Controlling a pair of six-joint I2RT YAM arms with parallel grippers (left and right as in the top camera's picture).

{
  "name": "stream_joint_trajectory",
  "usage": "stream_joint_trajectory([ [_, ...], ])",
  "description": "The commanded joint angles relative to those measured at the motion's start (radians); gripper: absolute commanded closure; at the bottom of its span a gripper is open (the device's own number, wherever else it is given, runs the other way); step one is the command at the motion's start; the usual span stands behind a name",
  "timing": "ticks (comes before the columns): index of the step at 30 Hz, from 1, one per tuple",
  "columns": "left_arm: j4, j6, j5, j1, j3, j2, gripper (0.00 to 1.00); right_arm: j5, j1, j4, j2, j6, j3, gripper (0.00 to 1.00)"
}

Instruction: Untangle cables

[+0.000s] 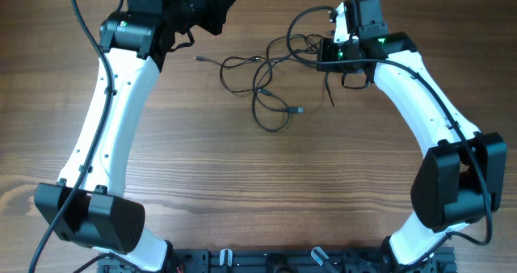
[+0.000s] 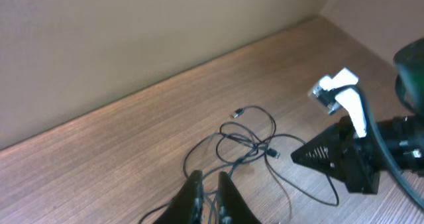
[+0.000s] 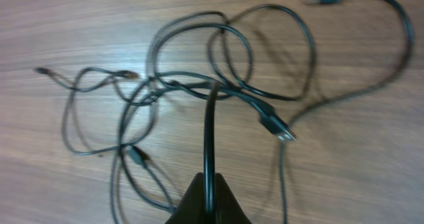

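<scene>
Cables (image 1: 266, 83): one loose tangle on the desk (image 1: 242, 184), toward its far edge, between the two arms.
Right jaws: together, clamped on one strand (image 3: 210, 118) at the tangle's right side.
Left jaws: slightly apart, held above the desk, left of the tangle.
In the way: right wrist (image 1: 355, 39) hides the tangle's right edge from overhead.
Around: wall (image 2: 132, 38) behind the desk.

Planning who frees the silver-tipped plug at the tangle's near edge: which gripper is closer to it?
Right. The right gripper sits beyond the plug and to its right, shut on a cable. The left gripper is far off to the plug's left, across the tangle.
</scene>
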Motion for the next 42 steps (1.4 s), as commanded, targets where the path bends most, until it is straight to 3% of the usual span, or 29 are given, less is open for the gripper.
stream_joint_trajectory([
  [1, -0.028, 0.013, -0.005, -0.001, 0.016, 0.002, 0.75, -0.083, 0.0, 0.022, 0.007, -0.017, 0.0, 0.95],
  [4, -0.051, 0.013, -0.005, -0.001, 0.015, 0.016, 0.63, -0.082, 0.0, 0.032, -0.028, -0.016, 0.0, 0.96],
  [7, -0.065, 0.012, 0.0, -0.001, 0.015, 0.04, 0.61, -0.082, -0.001, 0.039, -0.083, -0.015, 0.0, 0.96],
  [18, -0.102, 0.013, 0.104, -0.031, 0.015, 0.172, 0.64, -0.082, -0.002, 0.038, -0.267, -0.013, 0.0, 0.96],
  [30, -0.123, 0.06, 0.104, -0.167, 0.015, 0.252, 0.69, -0.082, -0.002, 0.074, -0.277, 0.01, 0.0, 0.96],
  [42, -0.125, 0.066, 0.104, -0.18, 0.015, 0.26, 0.7, -0.095, -0.015, 0.088, -0.345, 0.028, 0.008, 0.96],
])
